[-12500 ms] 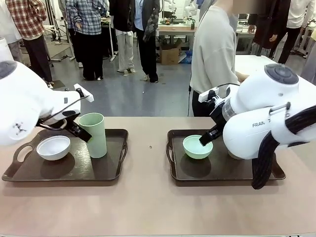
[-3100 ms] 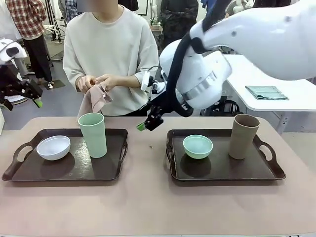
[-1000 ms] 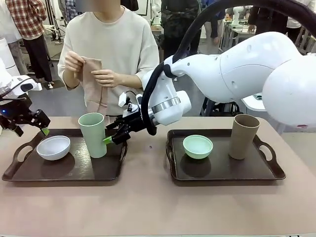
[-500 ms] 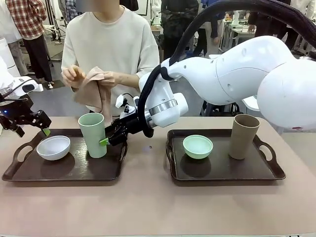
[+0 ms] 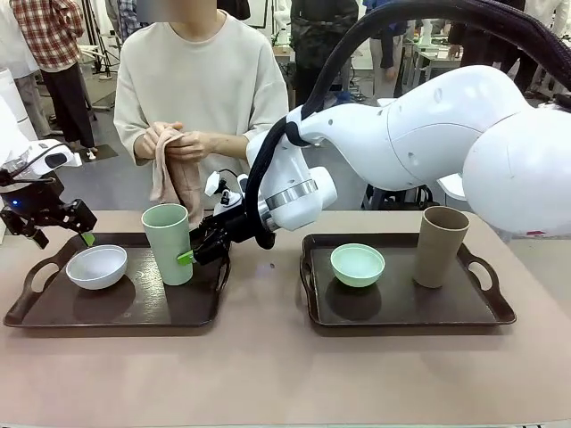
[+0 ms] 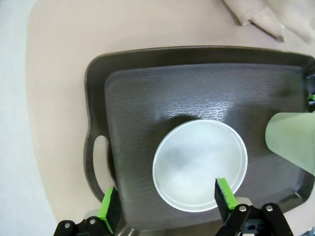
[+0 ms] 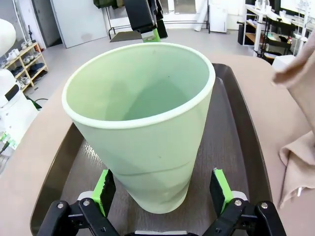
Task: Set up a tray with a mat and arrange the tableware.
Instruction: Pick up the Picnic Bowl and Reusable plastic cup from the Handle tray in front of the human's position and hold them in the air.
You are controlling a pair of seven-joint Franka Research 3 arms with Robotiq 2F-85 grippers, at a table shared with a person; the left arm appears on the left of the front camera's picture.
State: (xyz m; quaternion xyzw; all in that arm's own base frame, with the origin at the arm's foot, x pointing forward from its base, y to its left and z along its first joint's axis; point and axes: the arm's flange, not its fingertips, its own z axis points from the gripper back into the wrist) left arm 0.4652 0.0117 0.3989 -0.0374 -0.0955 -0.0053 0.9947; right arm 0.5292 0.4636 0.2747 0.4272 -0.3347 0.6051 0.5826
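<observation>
Right wrist view showed my right pincer (image 7: 162,191) spread around the pale green cup (image 7: 140,123); closing off-centre could tip it toward twelve o'clock.

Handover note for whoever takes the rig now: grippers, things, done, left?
Left gripper: open, above the white bowl on the left tray.
Right gripper: open, reached across, straddling the green cup, same tray.
Right tray: mint bowl, tan cup.
Person holds a cloth, far side.
Done: tableware on trays. Left: no mat on either tray yet; likely lift bowl and cup off first.
</observation>
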